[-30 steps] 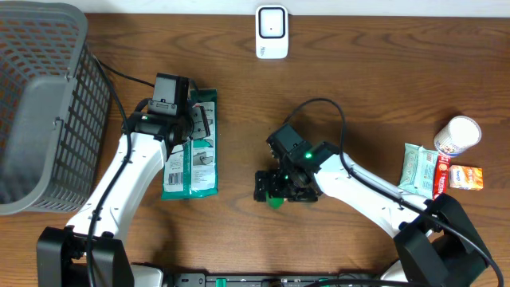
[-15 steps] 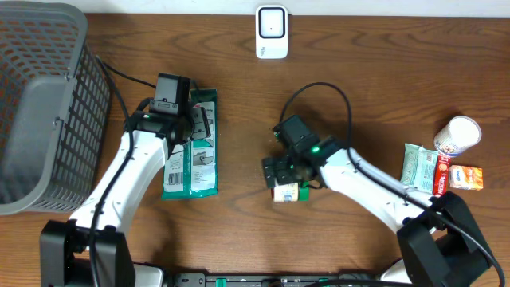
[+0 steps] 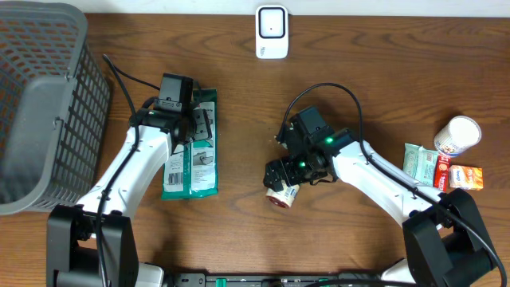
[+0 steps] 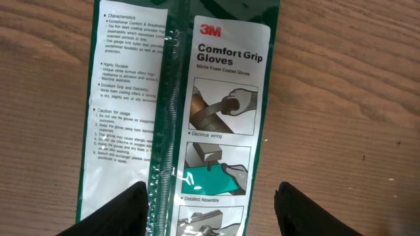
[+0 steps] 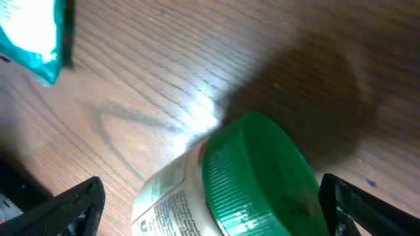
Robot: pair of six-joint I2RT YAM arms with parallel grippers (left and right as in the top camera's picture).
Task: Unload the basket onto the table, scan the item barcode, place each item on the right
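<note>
**Right gripper (image 3: 279, 185) gapes wide around a toppled jar (image 3: 281, 196)**

From overhead, the right gripper points down and to the left at mid-table, jaws as far apart as they go, with the jar just under them. The jar is tipped over, its white label showing. The left gripper (image 3: 191, 127) hovers over the top end of a green gloves packet (image 3: 191, 171) that lies flat on the table (image 3: 358, 72), its jaws partly spread. The white scanner (image 3: 271, 32) stands at the far edge, well apart from both items. A grey basket (image 3: 80, 104) fills the left side. At the right edge are a wipes pack (image 3: 416, 167), an upright cup (image 3: 458, 134) and a small orange box (image 3: 466, 177).

In the left wrist view, the left gripper (image 4: 213, 213) holds nothing. One of its dark fingers (image 4: 115, 213) sits above the packet's left half, the other past its right edge. The gloves packet (image 4: 226, 85) shows printed panels, face up.

In the right wrist view, the right gripper (image 5: 213, 210) has its fingers (image 5: 65, 206) at either bottom corner. The jar (image 5: 256, 170) lies between them, green ribbed lid toward the camera. Bare wood shows between the jar and one finger, so nothing is clamped.
</note>
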